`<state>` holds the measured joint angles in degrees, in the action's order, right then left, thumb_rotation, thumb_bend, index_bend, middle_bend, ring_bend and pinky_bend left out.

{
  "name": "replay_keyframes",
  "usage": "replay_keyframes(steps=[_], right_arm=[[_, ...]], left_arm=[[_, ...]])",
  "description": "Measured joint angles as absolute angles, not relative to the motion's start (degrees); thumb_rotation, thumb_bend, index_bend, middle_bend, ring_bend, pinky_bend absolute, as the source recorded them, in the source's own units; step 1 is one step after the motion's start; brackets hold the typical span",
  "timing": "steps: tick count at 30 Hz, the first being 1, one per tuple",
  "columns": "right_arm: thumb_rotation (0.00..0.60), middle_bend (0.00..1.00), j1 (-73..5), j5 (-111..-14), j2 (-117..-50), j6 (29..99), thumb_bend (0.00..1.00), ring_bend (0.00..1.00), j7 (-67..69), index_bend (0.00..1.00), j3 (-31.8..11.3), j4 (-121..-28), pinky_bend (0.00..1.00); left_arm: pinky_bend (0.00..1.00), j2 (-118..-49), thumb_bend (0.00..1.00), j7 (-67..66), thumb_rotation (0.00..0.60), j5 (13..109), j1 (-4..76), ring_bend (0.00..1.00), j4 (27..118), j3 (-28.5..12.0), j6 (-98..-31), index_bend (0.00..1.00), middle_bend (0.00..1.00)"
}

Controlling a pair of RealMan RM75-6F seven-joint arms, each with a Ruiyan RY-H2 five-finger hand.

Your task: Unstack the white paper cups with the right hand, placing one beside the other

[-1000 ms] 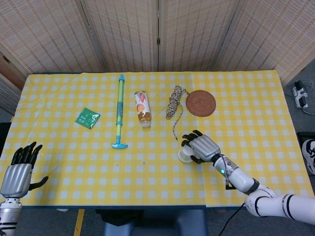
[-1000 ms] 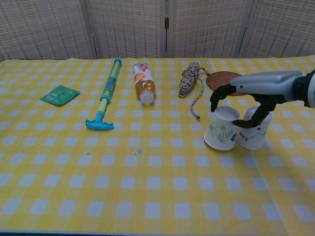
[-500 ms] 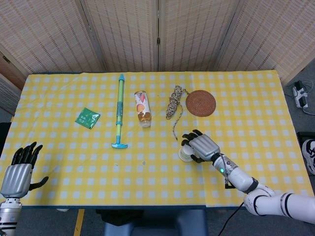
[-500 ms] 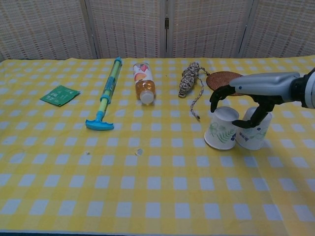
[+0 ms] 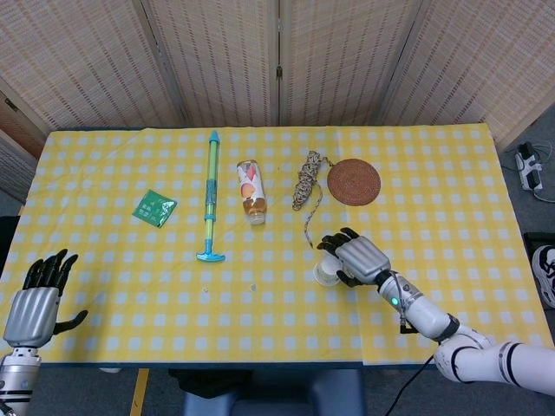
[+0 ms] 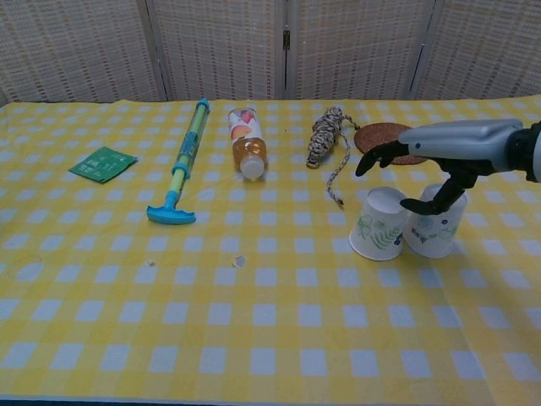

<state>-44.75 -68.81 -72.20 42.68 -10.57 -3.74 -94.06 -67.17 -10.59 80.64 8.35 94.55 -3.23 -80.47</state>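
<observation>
Right robot hand: fingers spread, holding nothing, raised just above the two paper cups, fingertips clear of the rims
Left robot hand: fingers apart, holding nothing, at the counter's 8 o'clock edge
Left paper cup: white with a green leaf print, upside down, tilted slightly
Right paper cup: white with blue print, upside down, touching the first cup on its 3 o'clock side
Cup location: counter, toward 4 o'clock from centre
Woven coaster: at 12 o'clock from the cups
Rope bundle: just beside the coaster, at its 9 o'clock
Drink bottle: lying flat, near centre
Green pump: lying at the bottle's 9 o'clock
Green packet: at 9 o'clock from the pump
</observation>
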Motion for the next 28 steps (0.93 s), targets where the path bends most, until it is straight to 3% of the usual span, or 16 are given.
replay_keyframes(steps=[7,12,19,28], right_arm=[[0.6,0.13,-42.9,-69.9,-69.5,47.0,0.52,0.14,-10.0,0.17,-4.2,-96.3,0.08],[0.6,0.1,-38.2,-71.9,-66.3,55.6,0.52,0.13,-8.9,0.16,-4.1,-98.4,0.08],[0.6,0.0,-28.8,-76.2,-63.6,68.5,0.52,0.05,-7.8,0.0,-2.1,-99.2,0.01],[0.6,0.0,-19.3,-82.6,-63.5,79.1,0.52,0.0,-3.2,0.0,1.0,-97.2,0.0]], left_arm=[[0.0,-67.0,0.24,-10.8,0.6,80.7,8.8,0.0,94.7,-3.7,-80.4,0.0,0.01],[0.0,-67.4,0.24,-11.1,0.6,80.6,9.0,0.0,94.5,-4.1,-80.7,0.0,0.01],[0.0,-68.1,0.24,-11.5,0.6,81.2,9.4,0.0,94.7,-4.3,-81.2,0.0,0.01],[0.0,-68.6,0.24,-13.3,0.6,81.5,9.5,0.0,96.3,-4.5,-82.0,0.0,0.01]])
